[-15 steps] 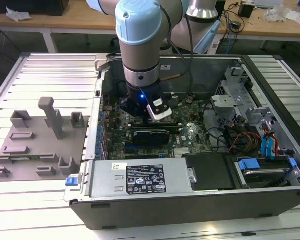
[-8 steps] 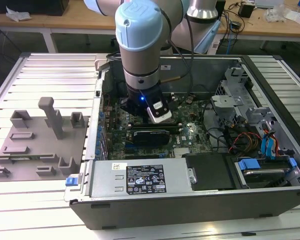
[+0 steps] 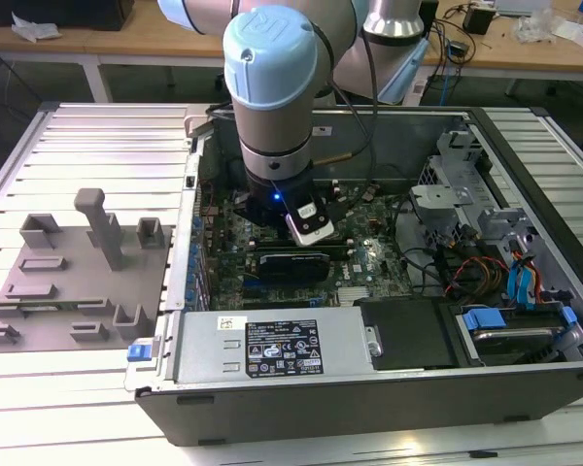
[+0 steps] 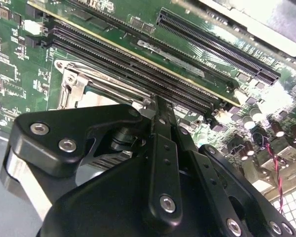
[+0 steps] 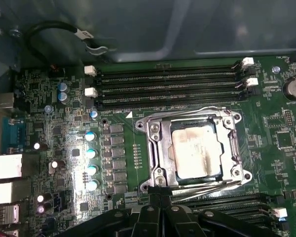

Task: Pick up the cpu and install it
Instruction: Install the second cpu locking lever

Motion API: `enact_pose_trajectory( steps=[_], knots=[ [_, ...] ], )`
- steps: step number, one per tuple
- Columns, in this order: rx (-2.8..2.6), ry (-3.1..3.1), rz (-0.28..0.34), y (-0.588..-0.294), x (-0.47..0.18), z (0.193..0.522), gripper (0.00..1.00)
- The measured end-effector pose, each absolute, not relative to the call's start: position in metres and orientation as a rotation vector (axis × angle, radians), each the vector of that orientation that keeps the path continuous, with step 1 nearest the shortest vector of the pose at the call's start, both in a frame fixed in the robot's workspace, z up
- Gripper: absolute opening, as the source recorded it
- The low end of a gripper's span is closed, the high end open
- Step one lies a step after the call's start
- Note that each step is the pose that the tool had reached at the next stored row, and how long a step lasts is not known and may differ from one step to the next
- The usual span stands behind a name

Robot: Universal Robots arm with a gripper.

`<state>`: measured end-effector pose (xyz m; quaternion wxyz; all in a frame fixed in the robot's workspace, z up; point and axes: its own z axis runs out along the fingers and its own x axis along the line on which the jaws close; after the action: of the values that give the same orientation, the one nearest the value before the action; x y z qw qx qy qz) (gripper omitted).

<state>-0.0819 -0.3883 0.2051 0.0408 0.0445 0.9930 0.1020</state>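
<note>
Gripper: fingers together, holding nothing, at the socket frame's edge.
CPU: seated flat within the frame on the motherboard.
Writing: power supply label print illegible.

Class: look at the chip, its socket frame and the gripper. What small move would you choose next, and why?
Probably a short lift straight up. In the first wrist view the cpu already lies flat inside the socket frame, and the gripper sits at the frame's edge, so backing off avoids nudging it.
</note>
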Motion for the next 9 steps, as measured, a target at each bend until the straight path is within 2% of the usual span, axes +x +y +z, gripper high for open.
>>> enact_pose_trajectory(
  steps=[9],
  knots=[
    [0.14, 3.032, 0.408, -0.3933, -0.0824, 0.2002, 0.11]
  ],
)
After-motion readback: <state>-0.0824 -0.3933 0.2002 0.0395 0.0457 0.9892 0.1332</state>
